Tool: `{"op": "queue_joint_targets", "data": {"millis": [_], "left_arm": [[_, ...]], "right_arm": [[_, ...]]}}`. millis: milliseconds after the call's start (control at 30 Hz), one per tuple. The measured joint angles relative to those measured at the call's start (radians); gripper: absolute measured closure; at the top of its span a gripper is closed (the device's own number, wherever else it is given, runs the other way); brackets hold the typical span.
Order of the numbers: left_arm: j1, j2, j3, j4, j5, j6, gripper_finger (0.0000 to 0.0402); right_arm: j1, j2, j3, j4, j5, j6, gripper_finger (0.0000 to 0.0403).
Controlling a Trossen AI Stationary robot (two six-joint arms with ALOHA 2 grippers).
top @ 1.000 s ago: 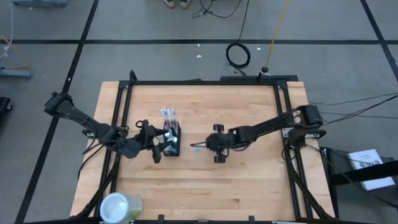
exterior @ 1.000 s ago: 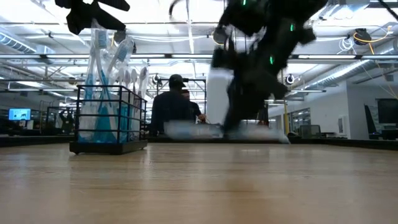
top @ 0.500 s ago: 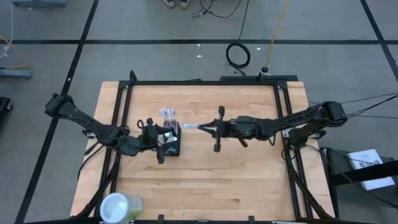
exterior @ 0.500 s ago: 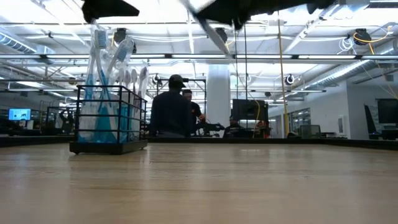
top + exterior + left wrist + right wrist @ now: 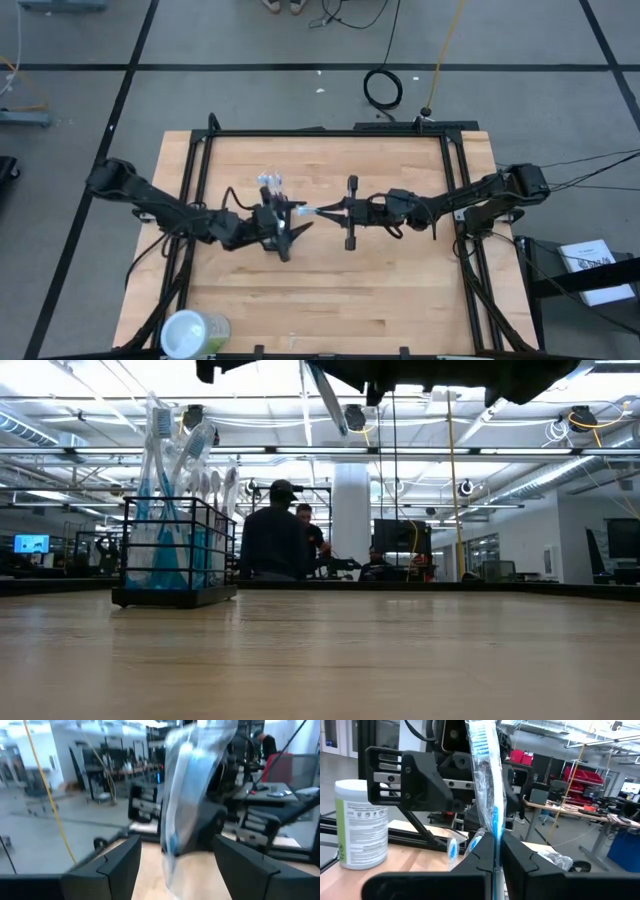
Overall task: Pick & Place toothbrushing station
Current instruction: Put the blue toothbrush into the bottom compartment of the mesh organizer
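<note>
The toothbrushing station, a black mesh holder (image 5: 175, 560) with several toothbrushes standing in it, rests by its base on the wooden table (image 5: 400, 290), left of centre. In the high view my left arm covers most of it. My right gripper (image 5: 338, 211) is shut on a toothbrush in a clear wrapper (image 5: 487, 780), held high above the table to the holder's right. My left gripper (image 5: 292, 232) stands open above the holder. Its fingers (image 5: 117, 867) show on either side of the wrapped toothbrush (image 5: 187, 795); I cannot tell whether they touch it. My right gripper pinches the wrapped toothbrush's handle (image 5: 494, 837) between its two fingers. The fingers lie about level and come from the table's right side. The toothbrush runs on from the fingertips toward my left gripper, its bristle end (image 5: 480, 740) far from the fingers, lifted clear of the table.
A pale green round container with a white lid (image 5: 192, 333) stands at the table's near left corner. A black frame (image 5: 320, 133) runs along the table's edges. People stand in the room beyond the far edge (image 5: 275, 540).
My right gripper has risen from the table with the wrapped toothbrush and tipped from pointing down to about level; the toothbrush is lifted clear and points at my left gripper. My left gripper has moved toward the table's right, over the holder, toward the toothbrush's free end.
</note>
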Motion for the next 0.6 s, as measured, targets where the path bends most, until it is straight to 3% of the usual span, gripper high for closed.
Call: {"op": "queue_joint_targets", "data": {"millis": [200,400,500,600], "left_arm": [[0.024,0.027,0.0,0.109,0.012,0.101,0.0146],[0.07,0.027,0.0,0.131,0.128,0.078,0.015],[0.09,0.027,0.0,0.126,0.131,0.06,0.0172],[0.106,0.027,0.0,0.124,0.132,0.052,0.0219]], "right_arm": [[0.0,0.0,0.0,-0.003,0.0,0.001,0.0395],[-0.002,0.0,0.0,-0.007,0.001,0.002,0.0395],[-0.002,0.0,0.0,-0.013,0.002,0.002,0.0395],[-0.002,0.0,0.0,-0.014,0.003,0.003,0.0395]]}}
